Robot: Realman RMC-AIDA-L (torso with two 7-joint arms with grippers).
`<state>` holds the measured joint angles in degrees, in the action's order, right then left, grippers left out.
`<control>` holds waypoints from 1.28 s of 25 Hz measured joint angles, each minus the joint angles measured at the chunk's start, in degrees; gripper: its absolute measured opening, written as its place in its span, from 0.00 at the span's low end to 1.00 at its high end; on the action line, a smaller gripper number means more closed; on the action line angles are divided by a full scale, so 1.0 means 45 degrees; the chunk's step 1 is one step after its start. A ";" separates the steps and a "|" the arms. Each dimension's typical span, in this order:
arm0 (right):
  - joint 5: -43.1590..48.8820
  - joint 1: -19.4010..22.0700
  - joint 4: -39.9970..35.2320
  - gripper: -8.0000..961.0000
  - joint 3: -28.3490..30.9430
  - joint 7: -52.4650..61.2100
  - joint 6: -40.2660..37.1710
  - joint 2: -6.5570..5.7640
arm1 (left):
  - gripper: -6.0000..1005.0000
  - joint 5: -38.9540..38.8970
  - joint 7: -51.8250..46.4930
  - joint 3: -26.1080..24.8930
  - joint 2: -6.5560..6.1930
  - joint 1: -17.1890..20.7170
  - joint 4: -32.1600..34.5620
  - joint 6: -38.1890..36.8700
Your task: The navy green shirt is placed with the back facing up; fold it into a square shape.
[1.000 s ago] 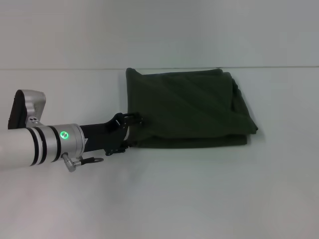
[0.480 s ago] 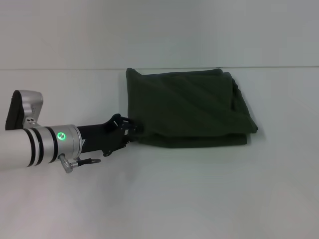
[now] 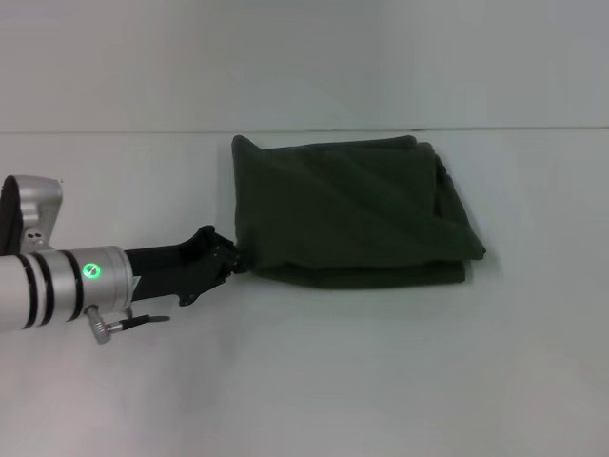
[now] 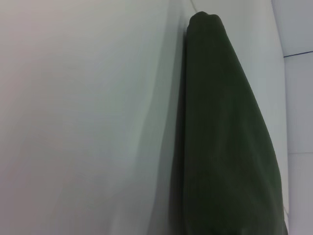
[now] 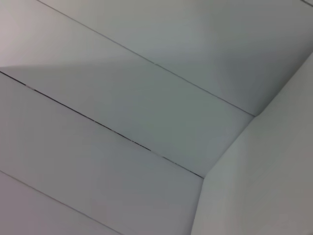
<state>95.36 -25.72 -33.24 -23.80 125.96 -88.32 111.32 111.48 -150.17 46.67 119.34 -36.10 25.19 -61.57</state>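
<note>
The shirt [image 3: 352, 209] lies folded nearly square on the bench [image 3: 381, 381]; the left pincer [image 3: 231, 255] meets its near-left corner, jaws unreadable. Final tidying seems next.

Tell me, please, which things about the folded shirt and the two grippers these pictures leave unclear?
- Left gripper, head view: its fingertips meet the near left corner of the navy green shirt, dark on dark, so open or shut is unclear.
- Left wrist view: only the shirt's edge on the table; no fingers show.
- Right gripper: in no view; the right wrist view shows only pale panels.
- Shirt's lettering: folded out of sight.
</note>
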 joint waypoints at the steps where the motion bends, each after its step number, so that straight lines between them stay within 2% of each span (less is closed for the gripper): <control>1: -0.0001 0.0002 0.0032 0.68 -0.0001 0.0001 0.0015 0.0005 | 0.05 -0.0001 0.0000 -0.0001 -0.0030 0.0127 0.0103 -0.0178; 6: 0.0030 0.0009 0.0138 0.68 -0.0004 0.0001 0.0089 0.0023 | 0.03 -0.0007 -0.0005 -0.0011 -0.0221 0.0688 0.0359 -0.0886; 13: 0.0092 0.0013 0.0140 0.68 -0.0091 -0.0016 0.0204 0.0057 | 0.08 -0.0065 -0.0024 -0.0164 -0.0495 0.1328 0.0428 -0.1222; 18: 0.0561 -0.0092 0.0141 0.68 -0.0138 -0.0002 0.0324 -0.0022 | 0.12 0.0353 0.0662 -0.0251 -0.1049 0.1309 0.0464 -0.2484; 22: 0.0652 -0.0104 0.0140 0.68 -0.0150 -0.0034 0.0362 -0.0043 | 0.15 0.0484 0.1098 -0.1176 -0.1248 0.1874 0.1438 -0.3615; 24: 0.0803 -0.0124 0.0132 0.71 -0.0167 -0.0036 0.0375 -0.0043 | 0.24 0.0502 0.1372 -0.1833 -0.1408 0.2292 0.2034 -0.4117; 26: 0.1103 -0.0156 0.0084 0.74 -0.0175 -0.0034 0.0441 -0.0043 | 0.33 0.0490 0.1608 -0.2002 -0.1451 0.2376 0.2158 -0.4277; 27: 0.1258 -0.0173 0.0048 0.76 -0.0179 -0.0043 0.0506 -0.0040 | 0.37 0.0468 0.2748 -0.2360 -0.1564 0.2404 0.2336 -0.4930; 28: 0.1515 -0.0190 -0.0016 0.76 -0.0185 -0.0137 0.0587 -0.0042 | 0.41 0.0469 0.2942 -0.2396 -0.1586 0.2397 0.2344 -0.5034; 32: 0.2907 -0.0369 -0.0460 0.77 -0.0642 -0.1394 0.0664 -0.0141 | 0.55 0.0541 0.5915 -0.2559 -0.1728 0.2144 0.2684 -0.6404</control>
<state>108.45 -27.38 -35.30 -26.69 119.69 -85.33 110.69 113.91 -123.56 35.16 111.56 -26.45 37.26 -90.39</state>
